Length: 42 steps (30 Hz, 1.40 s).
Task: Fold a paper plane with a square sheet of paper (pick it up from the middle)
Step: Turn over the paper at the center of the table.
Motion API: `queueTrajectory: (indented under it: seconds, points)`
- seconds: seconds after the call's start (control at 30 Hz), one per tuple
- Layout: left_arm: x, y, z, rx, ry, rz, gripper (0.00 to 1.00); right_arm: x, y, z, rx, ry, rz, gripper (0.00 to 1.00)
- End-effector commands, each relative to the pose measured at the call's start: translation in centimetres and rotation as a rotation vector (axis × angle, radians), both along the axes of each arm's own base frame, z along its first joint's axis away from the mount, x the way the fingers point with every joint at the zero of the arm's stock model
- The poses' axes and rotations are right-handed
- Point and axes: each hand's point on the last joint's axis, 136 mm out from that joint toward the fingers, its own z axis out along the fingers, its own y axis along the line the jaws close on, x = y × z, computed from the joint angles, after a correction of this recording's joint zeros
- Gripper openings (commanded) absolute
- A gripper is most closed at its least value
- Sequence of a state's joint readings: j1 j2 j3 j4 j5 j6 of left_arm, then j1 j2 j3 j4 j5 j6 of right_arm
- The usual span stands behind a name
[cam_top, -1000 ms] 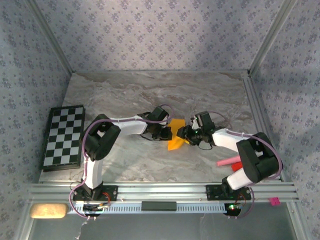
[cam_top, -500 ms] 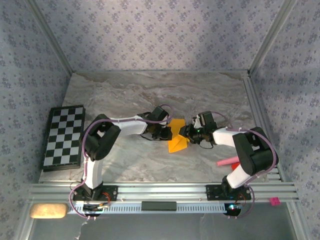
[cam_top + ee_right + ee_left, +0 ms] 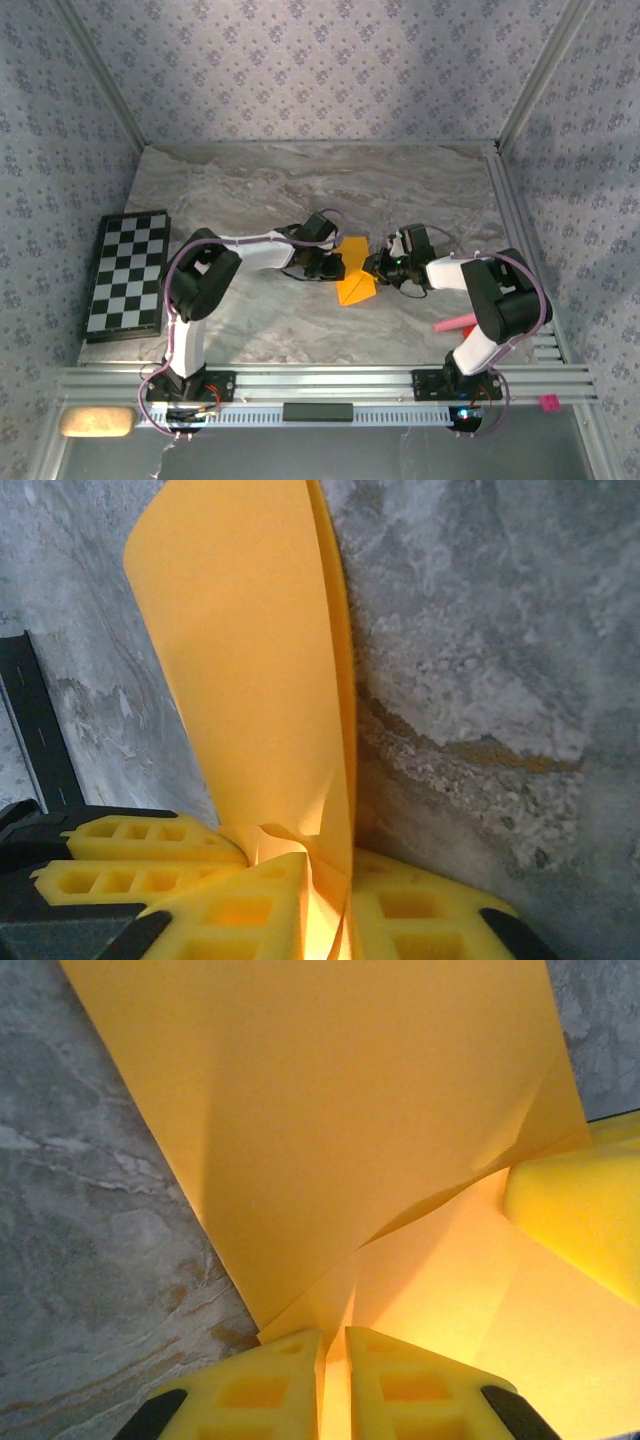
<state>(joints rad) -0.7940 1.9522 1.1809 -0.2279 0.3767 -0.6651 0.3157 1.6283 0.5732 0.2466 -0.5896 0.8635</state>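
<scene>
Overhead, the left hand and right hand are flanking the folded orange-yellow paper lying mid-way across the desk, while at the left wrist nearly closed fingers are pinching its edge, and at the right wrist fingers are clamping its creased corner.
</scene>
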Motion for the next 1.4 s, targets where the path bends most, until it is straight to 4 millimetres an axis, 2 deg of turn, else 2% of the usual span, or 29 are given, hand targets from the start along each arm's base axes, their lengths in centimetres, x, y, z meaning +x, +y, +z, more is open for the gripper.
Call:
queueTrajectory:
  seconds: [0.0,0.2,0.27,0.4,0.47,0.6,0.73,0.9,1.1,1.2,1.3,1.37]
  points:
    - [-0.4,0.0,1.3,-0.016,-0.012,0.002,0.18,-0.2,0.0,-0.1,0.018,0.001,0.005,0.14]
    - [0.2,0.7,5.6,-0.074,-0.131,0.053,0.33,0.1,-0.7,0.9,0.020,-0.027,-0.009,0.09]
    - [0.4,1.7,6.5,-0.064,-0.175,0.083,0.39,0.1,-0.8,1.5,0.015,-0.041,-0.007,0.09]
    - [1.1,4.2,8.8,-0.034,-0.281,0.176,0.41,-0.1,-1.6,2.6,-0.049,-0.071,0.002,0.08]
    - [1.4,5.4,10.2,-0.045,-0.326,0.231,0.45,-0.1,-2.1,3.3,-0.098,-0.088,0.009,0.08]
    - [2.0,8.0,12.8,-0.074,-0.408,0.349,0.48,-0.9,-4.1,4.7,-0.278,-0.103,0.025,0.08]
    - [2.3,10.6,14.6,-0.089,-0.465,0.450,0.50,-1.5,-6.6,6.4,-0.465,-0.142,0.029,0.07]
    - [2.2,12.4,17.1,-0.173,-0.529,0.520,0.57,-1.8,-9.0,8.9,-0.676,-0.196,0.015,0.08]
    - [2.1,14.1,17.7,-0.150,-0.569,0.554,0.63,-2.3,-11.6,11.4,-1.042,-0.255,0.029,0.10]
    - [2.0,15.0,17.6,-0.124,-0.566,0.579,0.64,-2.6,-13.9,12.8,-1.257,-0.228,-0.054,0.09]
    - [1.7,16.7,18.3,-0.118,-0.584,0.653,0.64,-2.3,-13.9,12.9,-1.377,-0.225,-0.022,0.08]
    - [1.5,17.7,19.2,-0.149,-0.628,0.692,0.65,-1.9,-12.9,12.5,-1.439,-0.235,0.031,0.07]
